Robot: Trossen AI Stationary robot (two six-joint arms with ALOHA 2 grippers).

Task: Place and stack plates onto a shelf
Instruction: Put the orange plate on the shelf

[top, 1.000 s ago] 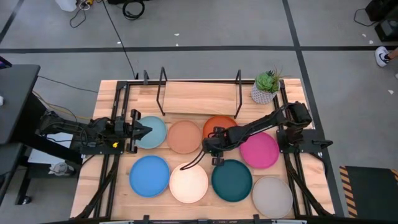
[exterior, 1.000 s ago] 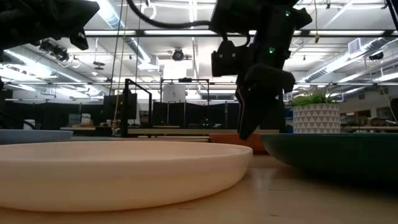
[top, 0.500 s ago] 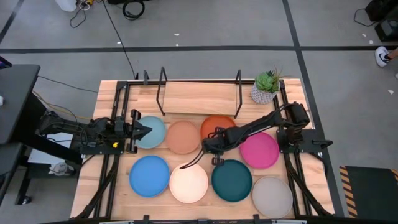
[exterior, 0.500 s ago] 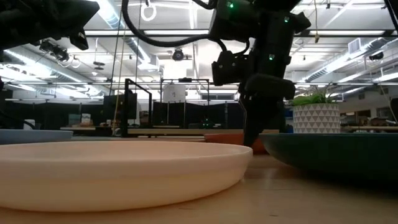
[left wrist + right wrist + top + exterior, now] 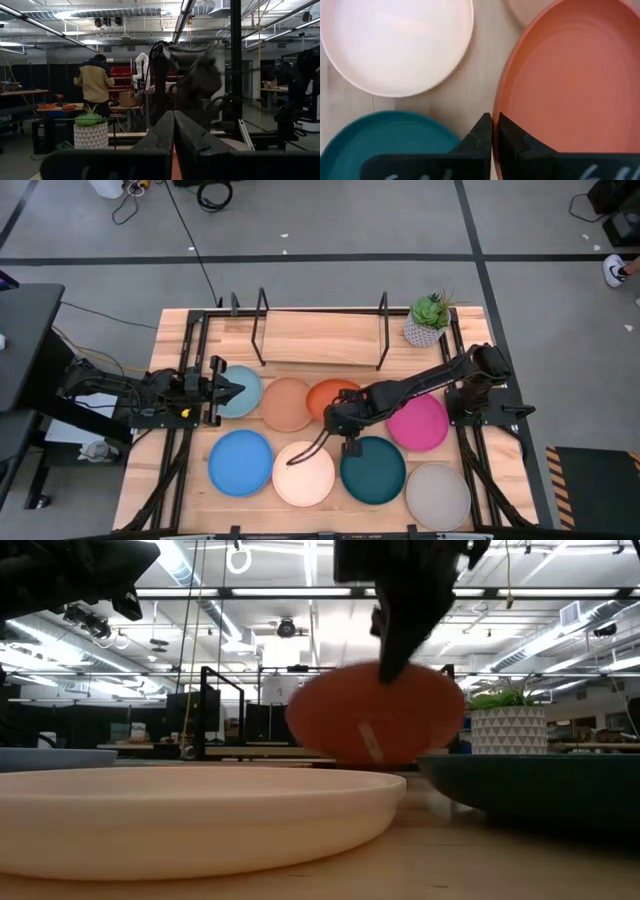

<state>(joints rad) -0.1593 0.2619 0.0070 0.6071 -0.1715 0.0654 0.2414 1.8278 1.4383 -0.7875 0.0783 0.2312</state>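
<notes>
My right gripper [image 5: 346,418] is shut on the orange plate [image 5: 332,397], which stands tipped up in the low view [image 5: 375,718]. The peach plate [image 5: 286,404], magenta plate [image 5: 418,422], bright blue plate [image 5: 240,462], cream plate [image 5: 303,473], dark teal plate [image 5: 373,470] and grey plate [image 5: 438,495] lie flat on the table. My left gripper [image 5: 234,391] is shut and waits above the light blue plate [image 5: 246,392]. The shelf [image 5: 320,337] stands bare at the far edge. My right gripper pinches the orange plate's near rim [image 5: 499,107] between its two fingers, one over the plate's inner face and one outside. The fingers come from above, pointing down. The plate is tilted, held rim [image 5: 386,668] up, underside toward the table's near edge. Whether its far rim touches the table is hidden.
A small potted green plant [image 5: 428,320] stands at the shelf's right end. The shelf's black wire uprights [image 5: 383,330] rise above its board. A person [image 5: 95,82] stands in the room far behind the table.
My right gripper has come down onto the orange plate's near rim, taken hold and gone up. The plate has tipped up from lying flat, its near rim raised, and has shifted a little toward the table's left and near edges.
</notes>
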